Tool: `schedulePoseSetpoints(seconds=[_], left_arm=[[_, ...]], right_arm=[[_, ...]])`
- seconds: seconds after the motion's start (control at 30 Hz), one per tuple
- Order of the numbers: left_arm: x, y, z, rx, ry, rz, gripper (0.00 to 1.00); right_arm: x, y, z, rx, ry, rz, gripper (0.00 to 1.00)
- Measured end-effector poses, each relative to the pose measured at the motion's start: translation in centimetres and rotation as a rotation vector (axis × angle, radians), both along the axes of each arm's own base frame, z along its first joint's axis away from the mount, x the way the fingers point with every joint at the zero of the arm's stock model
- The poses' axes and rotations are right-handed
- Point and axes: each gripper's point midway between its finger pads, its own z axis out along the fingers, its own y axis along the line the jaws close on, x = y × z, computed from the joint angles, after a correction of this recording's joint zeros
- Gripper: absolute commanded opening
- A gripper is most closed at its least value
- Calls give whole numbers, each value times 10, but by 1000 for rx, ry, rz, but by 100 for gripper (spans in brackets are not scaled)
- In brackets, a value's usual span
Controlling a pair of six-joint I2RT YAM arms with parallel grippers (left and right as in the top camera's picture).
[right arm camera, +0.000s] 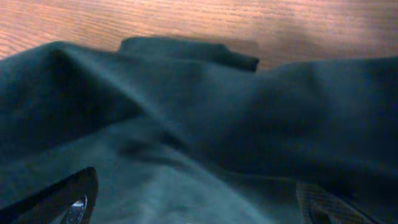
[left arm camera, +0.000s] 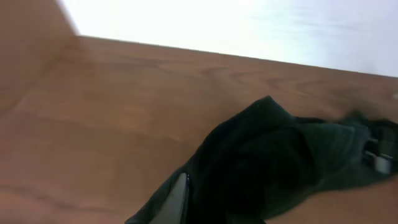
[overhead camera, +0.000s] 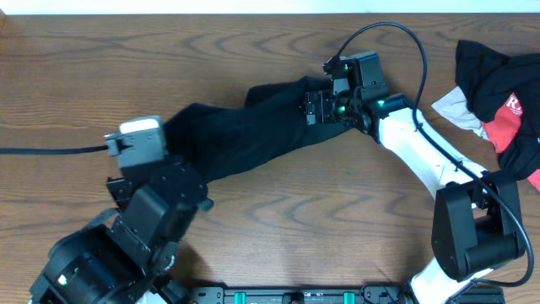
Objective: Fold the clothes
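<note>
Easy to spot the clothes: all black, soft, stretched in a long lumpy strip across the middle of the table, from high on the left down to the right gripper. Not folded yet. Not even flat (bumps and wrinkles all over in the right wrist view).

Pinched at the left end by the left gripper. Looks that way, anyway: shut tight, with black cloth bunched right around one finger and rising in a hump in front. Hard to see the exact spot of the pinch.

Free at the other end. Shows the right gripper with its fingers spread wide, one at each bottom corner of its own view, and only loose cloth lying between and under. Nothing grabbed there.

Off to the right, well apart from the job: a black-and-red garment with white letters, and a small pale grey cloth peeking out beside it.

So, probably near the start. Done: left end lifted off the table. Left to do: lay it out, smooth the lumps, bring one end over to the other, then maybe fold again into a small neat pile. Needs a fresh grab on the right before any of that.
</note>
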Motion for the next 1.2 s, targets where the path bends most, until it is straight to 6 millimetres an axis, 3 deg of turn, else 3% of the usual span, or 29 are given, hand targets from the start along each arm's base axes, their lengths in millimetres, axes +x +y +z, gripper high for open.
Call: schedulePoseSetpoints(seconds=[0.33,0.53,0.77,0.83,0.87,1.0,1.1,1.2], left_arm=[[23,53,-17,42,61,306,6],[54,85,-56,122,212,493,6],[83,136,-111,181,393,695,6],[86,155,-124,185,434,756,17],[85,164,-130,188,454,780,38],[79,195,-146,194,515,879,83],[73,211,-150,179,528,929,92],[72,216,-151,158,520,948,93]], right_arm=[[-11,-1,-7,1,60,3,99],[-17,2,-10,-5,82,14,99],[-25,0,-15,-14,120,13,99],[-26,0,-15,-15,124,13,99],[-26,0,-15,-16,126,13,99],[-26,0,-15,-15,126,13,99],[-26,1,-15,-10,126,16,99],[-27,4,-13,3,124,27,99]])
